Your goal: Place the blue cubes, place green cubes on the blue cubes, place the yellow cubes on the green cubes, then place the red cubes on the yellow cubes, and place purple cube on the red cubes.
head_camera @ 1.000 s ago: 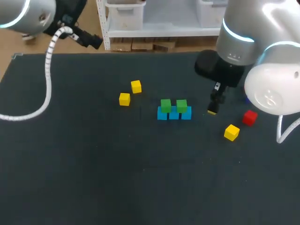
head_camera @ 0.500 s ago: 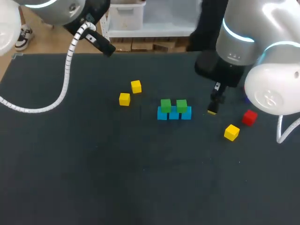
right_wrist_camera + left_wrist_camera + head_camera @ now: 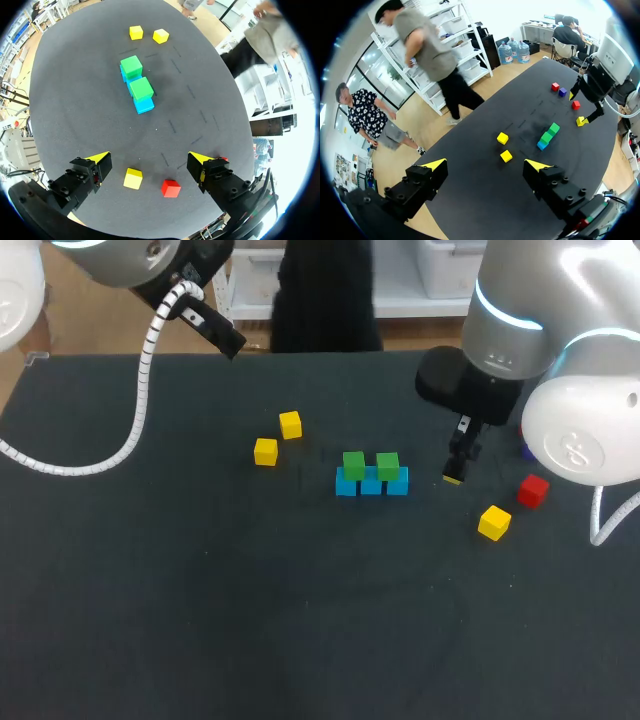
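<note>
Three small plastic blue cubes (image 3: 371,483) sit slightly apart in a row at the middle of the dark table (image 3: 200,620), with two green cubes (image 3: 353,464) on top of them, a gap between the pair. The yellow layer is not yet begun. Two loose yellow cubes (image 3: 265,451) lie near each other to the row's left, and a third yellow cube (image 3: 494,523) lies to its right, near a red cube (image 3: 533,490). The small purple cube (image 3: 562,92) and a second red cube (image 3: 555,86) lie further off on that side. The likely trouble is a nudge: the green pair rests on a narrow base, so a yellow cube set down off-centre, or a finger brushing past, could push a green one off the blue row. The right gripper (image 3: 150,162) hangs just right of the stack with its fingers spread wide and nothing held, the near yellow and red cubes on the table below. The left gripper (image 3: 485,167), high over the table's far left edge, is likewise splayed wide and empty.
</note>
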